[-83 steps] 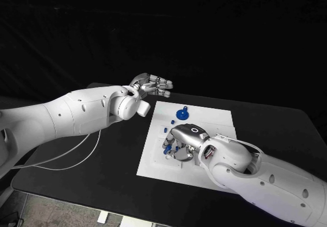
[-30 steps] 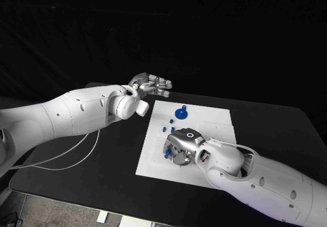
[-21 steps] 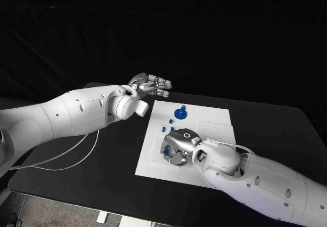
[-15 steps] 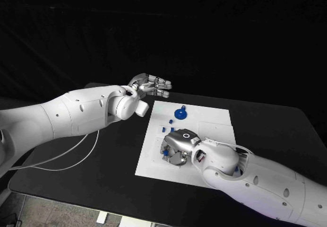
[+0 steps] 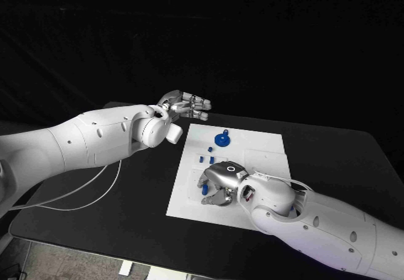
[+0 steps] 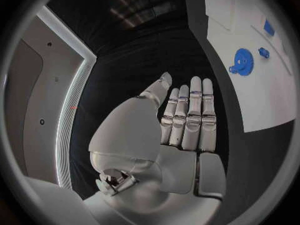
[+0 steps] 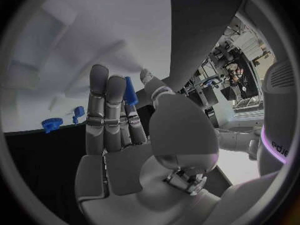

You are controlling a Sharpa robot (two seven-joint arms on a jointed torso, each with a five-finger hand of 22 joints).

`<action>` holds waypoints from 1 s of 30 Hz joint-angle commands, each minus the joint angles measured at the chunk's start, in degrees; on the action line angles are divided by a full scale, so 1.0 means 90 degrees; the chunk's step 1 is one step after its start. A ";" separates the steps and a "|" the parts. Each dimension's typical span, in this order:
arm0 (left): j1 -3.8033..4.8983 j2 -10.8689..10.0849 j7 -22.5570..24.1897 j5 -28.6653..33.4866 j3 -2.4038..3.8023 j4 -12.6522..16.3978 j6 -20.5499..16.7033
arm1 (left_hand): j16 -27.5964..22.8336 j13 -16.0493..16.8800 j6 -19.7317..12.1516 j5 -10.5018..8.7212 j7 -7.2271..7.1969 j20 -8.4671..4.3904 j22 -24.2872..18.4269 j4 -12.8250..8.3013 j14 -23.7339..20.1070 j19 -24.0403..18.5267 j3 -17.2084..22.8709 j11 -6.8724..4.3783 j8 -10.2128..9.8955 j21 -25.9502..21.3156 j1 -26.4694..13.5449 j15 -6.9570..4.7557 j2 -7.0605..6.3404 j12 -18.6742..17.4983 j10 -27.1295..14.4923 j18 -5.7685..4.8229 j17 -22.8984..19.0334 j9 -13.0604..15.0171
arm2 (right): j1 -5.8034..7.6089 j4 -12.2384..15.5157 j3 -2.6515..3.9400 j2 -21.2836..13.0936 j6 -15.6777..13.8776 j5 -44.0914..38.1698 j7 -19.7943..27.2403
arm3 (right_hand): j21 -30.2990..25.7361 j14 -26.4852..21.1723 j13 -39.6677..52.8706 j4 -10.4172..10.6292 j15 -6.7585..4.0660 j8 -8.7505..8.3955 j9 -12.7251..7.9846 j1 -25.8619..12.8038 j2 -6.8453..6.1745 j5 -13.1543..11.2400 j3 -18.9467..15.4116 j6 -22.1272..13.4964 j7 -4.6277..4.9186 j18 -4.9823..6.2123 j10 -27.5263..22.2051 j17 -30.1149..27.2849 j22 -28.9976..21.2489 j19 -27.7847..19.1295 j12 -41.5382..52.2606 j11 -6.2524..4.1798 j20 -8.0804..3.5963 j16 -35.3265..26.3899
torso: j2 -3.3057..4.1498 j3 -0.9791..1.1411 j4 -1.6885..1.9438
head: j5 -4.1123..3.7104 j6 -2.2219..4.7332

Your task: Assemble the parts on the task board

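Observation:
The white task board [image 5: 253, 151] lies in the middle of the black table. My right hand [image 5: 220, 182] is low over its near left part, and thumb and fingers are partly open around a small blue part [image 7: 130, 92], which also peeks out at the fingertips [image 5: 205, 188]. A blue gear [image 5: 223, 140] with a small blue peg [image 5: 227, 132] beside it sits at the board's far end, with three small blue pieces [image 5: 208, 156] between the gear and my right hand. My left hand [image 5: 187, 105] hangs in the air beyond the board's far left corner, fingers straight, holding nothing [image 6: 187, 120].
The left wrist view shows the blue gear [image 6: 242, 61], the peg [image 6: 263, 52] and another blue piece [image 6: 269, 27] on the board [image 6: 262, 100]. A white cable [image 5: 84, 195] lies on the table under my left arm. Bare black table surrounds the board.
My right hand has slid toward the board's near left part and turned a little, so the blue part now shows at its fingertips. My left hand has stayed put.

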 commanded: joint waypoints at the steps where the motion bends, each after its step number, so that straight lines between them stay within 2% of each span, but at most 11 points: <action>1: 0.0003 0.0008 0.0022 0.0032 0.0004 0.0008 0.0105 | -0.0035 0.0001 -0.0032 -0.0016 -0.0007 0.0020 -0.0005 -0.0017 -0.0054 0.0036 -0.0024 0.0006 -0.0005 0.0009 0.0012 -0.0006 0.0024 0.0016 -0.0051 -0.0008 -0.0009 0.0008 | -0.0014 0.0027 -0.0011 -0.0025 -0.0197 0.0082 -0.0002 | -0.0082 -0.0058 0.0010 0.0231 0.0018 -0.0004 -0.0009 0.0160 -0.0059 0.0046 -0.0148 -0.0051 -0.0050 0.0081 -0.0137 -0.0062 -0.0066 0.0201 0.0019 0.0028 0.0059 -0.0041 | 0.0000 0.0007 -0.0003 | -0.0005 -0.0001; 7: 0.0003 0.0011 0.0020 0.0031 0.0002 0.0006 0.0114 | -0.0036 0.0001 -0.0045 -0.0014 -0.0003 0.0024 -0.0026 -0.0017 -0.0063 0.0032 -0.0026 0.0010 -0.0003 0.0007 0.0019 -0.0003 0.0027 0.0018 -0.0062 -0.0008 -0.0010 0.0009 | -0.0015 0.0170 -0.0009 -0.0118 -0.0849 0.0199 0.0144 | -0.0240 -0.0130 0.0006 0.0919 0.0069 -0.0005 -0.0008 0.0471 -0.0333 0.0157 -0.0684 -0.0219 -0.0157 0.0144 -0.0301 -0.0261 -0.0206 0.0210 0.0015 0.0088 0.0117 -0.0033 | -0.0001 0.0005 0.0000 | -0.0037 0.0017; 10: 0.0002 0.0009 0.0019 0.0030 0.0002 0.0005 0.0117 | -0.0036 0.0001 -0.0045 -0.0014 -0.0003 0.0024 -0.0026 -0.0017 -0.0063 0.0032 -0.0026 0.0010 -0.0003 0.0007 0.0019 -0.0003 0.0027 0.0018 -0.0062 -0.0008 -0.0010 0.0009 | -0.0015 0.0283 0.0014 -0.0216 -0.1100 0.0334 0.0236 | -0.0287 -0.0159 0.0010 0.1163 0.0067 -0.0008 -0.0009 0.0536 -0.0359 0.0233 -0.0933 -0.0268 -0.0175 0.0149 -0.0246 -0.0322 -0.0247 0.0214 0.0016 0.0077 0.0117 -0.0014 | -0.0002 0.0006 0.0000 | -0.0052 0.0027; 13: 0.0002 0.0005 0.0019 0.0030 0.0001 0.0000 0.0117 | -0.0036 0.0001 -0.0045 -0.0014 -0.0003 0.0024 -0.0026 -0.0017 -0.0063 0.0032 -0.0026 0.0010 -0.0003 0.0007 0.0019 -0.0003 0.0027 0.0018 -0.0062 -0.0008 -0.0010 0.0009 | -0.0015 0.0402 0.0103 -0.0344 -0.1293 0.0574 0.0315 | -0.0290 -0.0147 0.0005 0.1263 0.0046 -0.0008 -0.0008 0.0480 -0.0351 0.0328 -0.1107 -0.0276 -0.0158 0.0140 -0.0121 -0.0347 -0.0259 0.0229 0.0018 0.0041 0.0100 0.0000 | -0.0002 0.0005 0.0000 | -0.0065 0.0038; 16: 0.0002 -0.0002 0.0019 0.0030 0.0000 -0.0010 0.0116 | -0.0036 0.0001 -0.0045 -0.0014 -0.0003 0.0024 -0.0026 -0.0017 -0.0063 0.0032 -0.0026 0.0010 -0.0003 0.0007 0.0019 -0.0003 0.0027 0.0018 -0.0062 -0.0008 -0.0010 0.0009 | -0.0014 0.0552 0.0312 -0.0557 -0.1471 0.0916 0.0371 | -0.0238 -0.0099 0.0008 0.1354 0.0008 -0.0007 -0.0008 0.0377 -0.0285 0.0397 -0.1206 -0.0290 -0.0065 0.0100 0.0077 -0.0356 -0.0244 0.0250 0.0025 -0.0016 0.0066 0.0029 | -0.0008 0.0000 -0.0007 | -0.0106 0.0050; 18: 0.0001 -0.0010 0.0019 0.0030 -0.0002 -0.0013 0.0113 | -0.0036 0.0001 -0.0045 -0.0014 -0.0003 0.0024 -0.0026 -0.0017 -0.0063 0.0032 -0.0026 0.0010 -0.0003 0.0007 0.0019 -0.0003 0.0027 0.0018 -0.0062 -0.0008 -0.0010 0.0009 | -0.0014 0.0637 0.0479 -0.0724 -0.1534 0.1033 0.0357 | -0.0167 -0.0054 0.0003 0.1345 -0.0064 -0.0007 -0.0008 0.0226 -0.0166 0.0522 -0.1275 -0.0256 -0.0007 0.0021 0.0440 -0.0355 -0.0221 0.0255 0.0074 -0.0123 0.0005 0.0046 | -0.0011 0.0001 -0.0013 | -0.0123 0.0055; 20: 0.0001 -0.0018 0.0019 0.0030 -0.0004 -0.0016 0.0112 | -0.0036 0.0001 -0.0045 -0.0014 -0.0003 0.0024 -0.0026 -0.0017 -0.0063 0.0032 -0.0026 0.0010 -0.0003 0.0007 0.0019 -0.0003 0.0027 0.0018 -0.0062 -0.0008 -0.0010 0.0009 | -0.0013 0.0714 0.0653 -0.0951 -0.1573 0.1130 0.0335 | -0.0049 -0.0005 0.0018 0.1086 -0.0068 -0.0014 -0.0011 0.0050 -0.0003 0.0639 -0.1371 -0.0160 0.0085 -0.0066 0.0811 -0.0333 -0.0169 0.0244 0.0028 -0.0151 -0.0027 0.0086 | -0.0010 0.0003 -0.0010 | -0.0160 0.0065; 23: -0.0007 -0.0024 0.0021 0.0030 -0.0009 -0.0018 0.0105 | -0.0036 0.0001 -0.0045 -0.0014 -0.0003 0.0024 -0.0026 -0.0017 -0.0063 0.0032 -0.0026 0.0010 -0.0003 0.0007 0.0019 -0.0003 0.0027 0.0018 -0.0062 -0.0008 -0.0010 0.0009 | -0.0012 0.0757 0.0866 -0.1258 -0.1512 0.1413 0.0314 | 0.0079 0.0042 0.0052 0.1020 -0.0198 -0.0003 0.0002 -0.0069 0.0154 0.0648 -0.1391 0.0088 -0.0014 -0.0092 0.1362 -0.0263 -0.0099 0.0254 0.0091 -0.0299 -0.0137 0.0151 | -0.0023 0.0006 -0.0019 | -0.0236 0.0075; 26: -0.0043 -0.0008 0.0050 0.0031 -0.0011 -0.0015 0.0096 | -0.0030 0.0002 -0.0050 -0.0014 -0.0001 0.0027 -0.0052 -0.0009 -0.0062 0.0035 -0.0031 0.0010 -0.0001 0.0011 0.0009 -0.0002 0.0030 0.0021 -0.0062 -0.0006 -0.0009 0.0009 | -0.0009 0.0733 0.1066 -0.1586 -0.1208 0.2041 0.0276 | 0.0188 0.0104 0.0169 0.1015 -0.0314 -0.0002 0.0013 -0.0082 0.0344 0.0596 -0.1334 0.0270 -0.0111 -0.0177 0.1950 -0.0205 -0.0045 0.0262 0.0273 -0.0483 -0.0249 0.0182 | -0.0036 0.0016 -0.0030 | -0.0372 0.0112; 29: -0.0075 0.0011 0.0077 0.0032 -0.0012 -0.0006 0.0092 | -0.0030 0.0002 -0.0050 -0.0014 -0.0001 0.0027 -0.0052 -0.0009 -0.0062 0.0035 -0.0031 0.0010 -0.0001 0.0011 0.0009 -0.0002 0.0030 0.0021 -0.0062 -0.0006 -0.0009 0.0009 | -0.0007 0.0711 0.1168 -0.1883 -0.0849 0.2945 0.0136 | 0.0242 0.0092 0.0481 0.0868 -0.0435 -0.0003 0.0013 0.0103 0.0575 0.0494 -0.1097 0.0439 -0.0194 -0.0291 0.2350 -0.0129 -0.0018 0.0247 0.0709 -0.0679 -0.0369 0.0165 | -0.0053 0.0028 -0.0050 | -0.0447 0.0158; 30: -0.0090 0.0012 0.0083 0.0033 -0.0013 -0.0004 0.0094 | -0.0030 0.0002 -0.0050 -0.0014 -0.0001 0.0027 -0.0052 -0.0009 -0.0062 0.0035 -0.0031 0.0010 -0.0001 0.0011 0.0009 -0.0002 0.0030 0.0021 -0.0062 -0.0006 -0.0009 0.0009 | -0.0007 0.0708 0.1188 -0.1973 -0.0715 0.3204 0.0048 | 0.0239 0.0096 0.0837 0.0841 -0.0479 -0.0025 0.0007 -0.0013 0.0581 0.0475 -0.1051 0.0512 -0.0201 -0.0356 0.2342 -0.0110 -0.0025 0.0242 0.1109 -0.0720 -0.0425 0.0142 | -0.0068 0.0037 -0.0062 | -0.0471 0.0166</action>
